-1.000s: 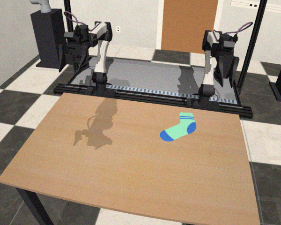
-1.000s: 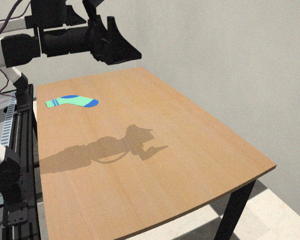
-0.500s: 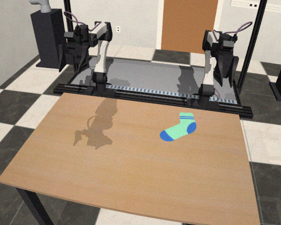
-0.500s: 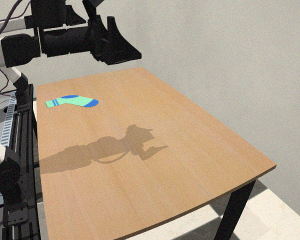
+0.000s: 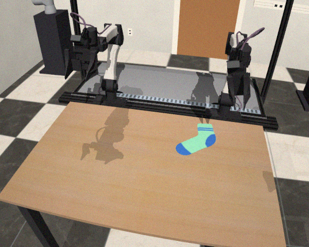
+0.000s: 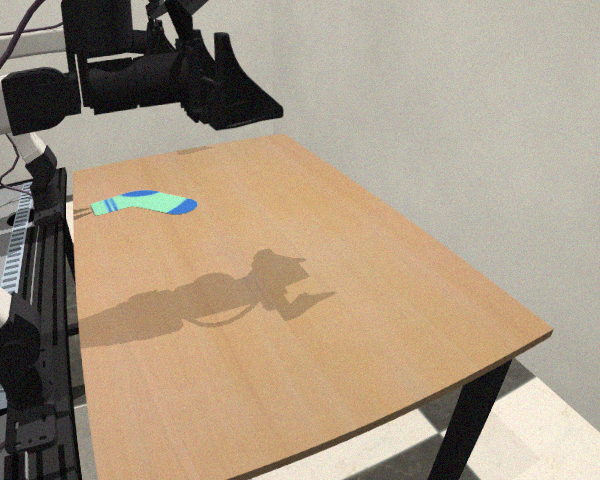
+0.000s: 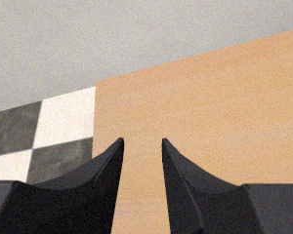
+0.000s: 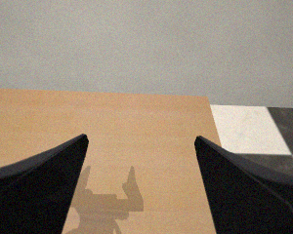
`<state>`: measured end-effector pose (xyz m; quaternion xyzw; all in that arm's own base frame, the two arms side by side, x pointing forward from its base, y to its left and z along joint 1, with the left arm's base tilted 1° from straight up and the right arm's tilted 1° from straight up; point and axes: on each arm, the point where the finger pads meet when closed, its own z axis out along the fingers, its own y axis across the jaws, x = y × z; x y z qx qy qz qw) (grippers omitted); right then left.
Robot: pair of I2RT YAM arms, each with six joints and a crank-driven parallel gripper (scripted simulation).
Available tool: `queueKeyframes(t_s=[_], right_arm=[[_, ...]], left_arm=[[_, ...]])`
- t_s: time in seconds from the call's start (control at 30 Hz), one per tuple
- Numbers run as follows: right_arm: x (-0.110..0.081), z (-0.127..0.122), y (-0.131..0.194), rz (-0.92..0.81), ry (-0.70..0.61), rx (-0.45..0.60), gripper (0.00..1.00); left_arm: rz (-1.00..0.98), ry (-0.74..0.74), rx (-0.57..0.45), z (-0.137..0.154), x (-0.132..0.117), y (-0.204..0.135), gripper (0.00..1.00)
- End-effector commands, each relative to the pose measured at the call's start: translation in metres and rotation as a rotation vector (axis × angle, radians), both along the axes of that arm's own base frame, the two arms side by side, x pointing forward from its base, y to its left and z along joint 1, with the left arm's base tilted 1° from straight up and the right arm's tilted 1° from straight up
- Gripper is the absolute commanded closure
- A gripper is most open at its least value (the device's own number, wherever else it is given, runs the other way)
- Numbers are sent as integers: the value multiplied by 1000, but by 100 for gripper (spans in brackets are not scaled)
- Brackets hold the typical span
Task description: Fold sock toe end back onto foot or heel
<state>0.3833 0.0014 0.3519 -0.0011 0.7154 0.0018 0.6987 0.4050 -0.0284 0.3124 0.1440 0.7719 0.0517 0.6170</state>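
Sock (image 5: 198, 143) (image 6: 158, 202), presumably light and limp; toe (image 5: 183, 149) (image 6: 184, 206) best pinched. Left gripper (image 5: 238, 107) (image 7: 143, 141) narrowly parted, right gripper (image 5: 75, 78) (image 6: 243, 59) (image 8: 142, 138) wide; both empty.
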Motion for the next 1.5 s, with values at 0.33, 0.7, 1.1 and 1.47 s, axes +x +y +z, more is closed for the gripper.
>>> queueKeyframes(t_s=[0.33,0.7,1.1,1.47], right_arm=[[-1,10,-1,-4,-28,-1,0],[-1,10,-1,-4,-28,-1,0],[-1,10,-1,-4,-28,-1,0],[-1,10,-1,-4,-28,-1,0]], left_arm=[[-257,268,392,-49,15,-43,66],[-609,480,739,-106,13,-92,66],[-1083,654,1092,-162,-11,-137,66],[-1456,739,1281,-200,-37,-170,66]])
